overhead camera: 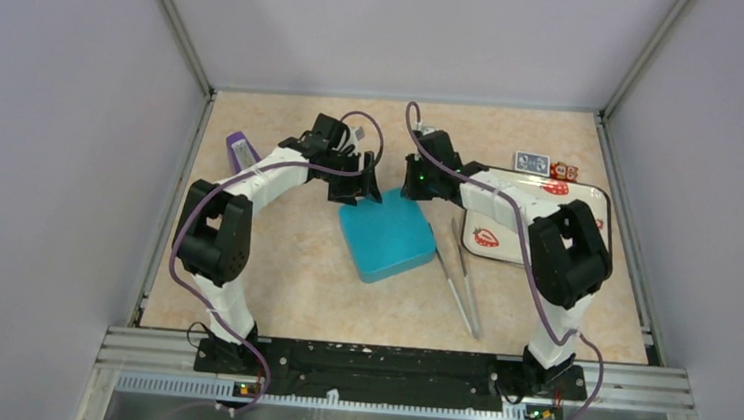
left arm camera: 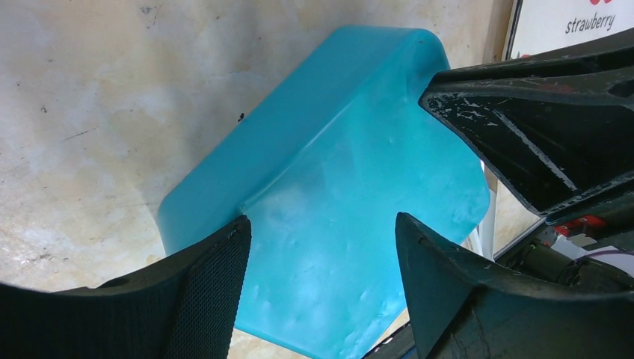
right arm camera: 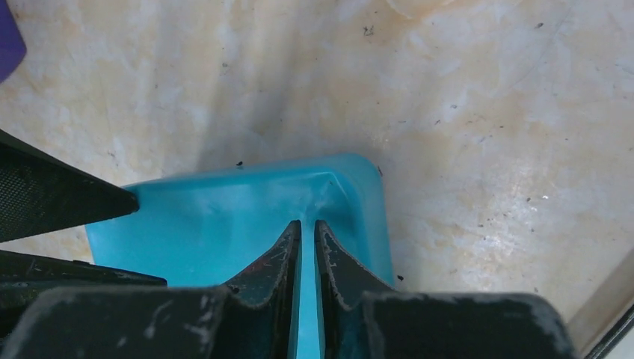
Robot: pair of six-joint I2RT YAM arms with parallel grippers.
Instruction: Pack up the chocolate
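A closed teal box (overhead camera: 386, 233) lies in the middle of the table; no chocolate shows in any view. My left gripper (overhead camera: 358, 187) hangs open over the box's far edge. In the left wrist view its jaws (left arm camera: 321, 224) stand wide apart above the teal top (left arm camera: 336, 149), holding nothing. My right gripper (overhead camera: 415, 183) is shut over the box's far right corner. In the right wrist view (right arm camera: 308, 224) its jaws are almost together, with only the teal top (right arm camera: 224, 217) showing through the slit. The two grippers are close together; the right one shows in the left wrist view (left arm camera: 523, 127).
A white tray (overhead camera: 604, 203) with strawberry prints lies to the right under the right arm. Metal tongs (overhead camera: 463, 282) lie just right of the box. A blue card (overhead camera: 531, 162) and red wrapped bits (overhead camera: 565, 171) sit at the back right. A purple object (overhead camera: 241, 148) lies at the left.
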